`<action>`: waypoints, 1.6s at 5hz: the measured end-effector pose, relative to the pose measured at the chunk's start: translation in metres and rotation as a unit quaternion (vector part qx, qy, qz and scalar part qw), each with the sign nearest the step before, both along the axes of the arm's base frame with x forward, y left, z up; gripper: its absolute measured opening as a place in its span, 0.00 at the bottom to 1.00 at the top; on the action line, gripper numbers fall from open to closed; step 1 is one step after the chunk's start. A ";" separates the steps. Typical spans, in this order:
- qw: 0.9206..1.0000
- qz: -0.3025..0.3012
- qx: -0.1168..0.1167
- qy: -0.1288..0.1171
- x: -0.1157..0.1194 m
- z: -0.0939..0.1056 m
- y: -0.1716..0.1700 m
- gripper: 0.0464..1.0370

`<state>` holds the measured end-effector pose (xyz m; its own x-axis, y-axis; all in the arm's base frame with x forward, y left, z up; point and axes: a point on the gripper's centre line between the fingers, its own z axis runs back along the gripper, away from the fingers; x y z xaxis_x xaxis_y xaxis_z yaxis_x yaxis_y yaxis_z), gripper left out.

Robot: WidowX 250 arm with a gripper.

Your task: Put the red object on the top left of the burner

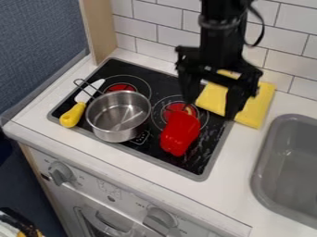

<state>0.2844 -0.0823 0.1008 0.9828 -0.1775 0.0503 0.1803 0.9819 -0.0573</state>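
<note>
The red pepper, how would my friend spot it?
Find the black stovetop. On its right half, just right of the shiny pot, lies the plump red toy pepper. Unlike the flat red burner circles, it bulges up and has a lumpy end.

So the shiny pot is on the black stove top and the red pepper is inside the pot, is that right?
Not quite: the red pepper isn't inside the shiny pot. The camera view shows it lying on the black stove top, to the right of the pot in the picture. The pot is on the stove top, just as you said.
</note>
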 end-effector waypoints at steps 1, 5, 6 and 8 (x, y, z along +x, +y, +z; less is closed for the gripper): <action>1.000 0.024 0.014 -0.001 -0.006 -0.013 0.004 0.96; 0.996 0.065 0.061 0.005 -0.012 -0.054 0.037 0.96; 0.996 0.068 0.057 0.022 -0.009 -0.068 0.038 0.96; 0.994 0.085 0.050 0.044 -0.002 -0.088 0.041 0.93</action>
